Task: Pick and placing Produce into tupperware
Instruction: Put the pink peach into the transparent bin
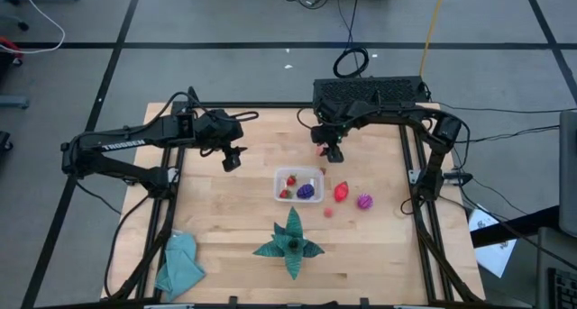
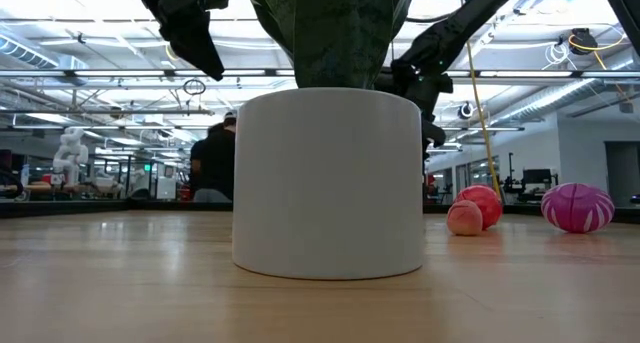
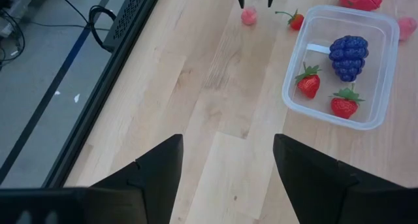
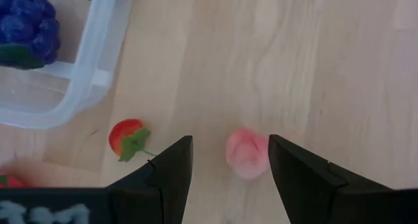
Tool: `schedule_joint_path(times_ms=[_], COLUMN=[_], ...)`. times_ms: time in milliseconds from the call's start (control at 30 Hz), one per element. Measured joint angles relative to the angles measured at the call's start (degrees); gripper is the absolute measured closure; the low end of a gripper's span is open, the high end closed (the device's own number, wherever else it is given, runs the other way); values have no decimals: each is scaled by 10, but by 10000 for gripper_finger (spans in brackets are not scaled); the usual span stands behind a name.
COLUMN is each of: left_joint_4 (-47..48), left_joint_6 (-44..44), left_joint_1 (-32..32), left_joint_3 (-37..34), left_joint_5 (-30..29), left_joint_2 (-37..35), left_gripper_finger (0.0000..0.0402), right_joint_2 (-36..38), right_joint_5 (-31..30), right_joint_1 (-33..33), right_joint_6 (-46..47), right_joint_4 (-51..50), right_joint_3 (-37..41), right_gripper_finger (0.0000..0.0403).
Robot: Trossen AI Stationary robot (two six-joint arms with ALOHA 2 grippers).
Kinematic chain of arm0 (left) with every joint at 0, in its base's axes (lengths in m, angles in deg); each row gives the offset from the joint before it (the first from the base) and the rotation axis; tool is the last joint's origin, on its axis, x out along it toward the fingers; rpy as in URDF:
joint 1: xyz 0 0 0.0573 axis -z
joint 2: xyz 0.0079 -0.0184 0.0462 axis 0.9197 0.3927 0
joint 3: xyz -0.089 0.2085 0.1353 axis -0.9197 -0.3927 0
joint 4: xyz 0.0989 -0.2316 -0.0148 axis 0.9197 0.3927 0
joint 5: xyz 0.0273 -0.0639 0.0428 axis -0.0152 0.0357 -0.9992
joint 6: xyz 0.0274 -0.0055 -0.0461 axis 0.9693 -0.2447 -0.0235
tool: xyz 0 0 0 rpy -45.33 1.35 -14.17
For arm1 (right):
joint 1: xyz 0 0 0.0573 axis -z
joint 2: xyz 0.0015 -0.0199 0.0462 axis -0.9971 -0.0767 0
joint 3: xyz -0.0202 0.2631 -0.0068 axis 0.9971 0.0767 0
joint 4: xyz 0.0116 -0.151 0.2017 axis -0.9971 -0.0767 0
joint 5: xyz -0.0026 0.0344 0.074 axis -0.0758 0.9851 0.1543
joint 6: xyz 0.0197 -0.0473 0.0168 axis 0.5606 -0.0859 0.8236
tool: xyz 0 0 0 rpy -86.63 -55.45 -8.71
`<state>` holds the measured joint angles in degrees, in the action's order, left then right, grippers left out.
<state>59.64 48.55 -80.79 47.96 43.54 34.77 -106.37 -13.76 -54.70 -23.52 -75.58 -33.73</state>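
Note:
The clear tupperware [image 1: 279, 185] sits mid-table holding two strawberries [image 3: 309, 82] and a blue-purple grape bunch [image 3: 348, 54]. A small pink fruit [image 4: 247, 152] lies on the wood just beyond its far side, with a tiny strawberry [image 4: 127, 139] beside it. My right gripper [image 4: 230, 140] hovers open over the pink fruit, one finger on either side, touching nothing. A red fruit [image 1: 341, 192], a magenta spiky ball [image 1: 364, 201] and a small peach-pink fruit [image 1: 329, 212] rest on the table right of the tupperware. My left gripper [image 1: 233, 161] hangs open and empty left of the tupperware.
A green star-shaped leafy plant [image 1: 290, 244] in a white pot [image 2: 330, 183] stands near the front edge. A teal cloth [image 1: 180, 264] lies at the front left corner. A black box [image 1: 368, 95] sits at the far edge. Bare wood lies left of the tupperware.

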Motion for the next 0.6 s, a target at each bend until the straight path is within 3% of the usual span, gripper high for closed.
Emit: schedule_joint_path(times_ms=[600], left_joint_4=[0], left_joint_6=[-1], left_joint_1=[0], left_joint_3=[0], left_joint_5=[0], left_joint_2=[0], left_gripper_finger=[158], right_joint_2=[0], right_joint_5=[-49], right_joint_1=[-3], right_joint_6=[24], right_joint_4=[6], right_joint_3=[0], right_gripper_finger=[210])
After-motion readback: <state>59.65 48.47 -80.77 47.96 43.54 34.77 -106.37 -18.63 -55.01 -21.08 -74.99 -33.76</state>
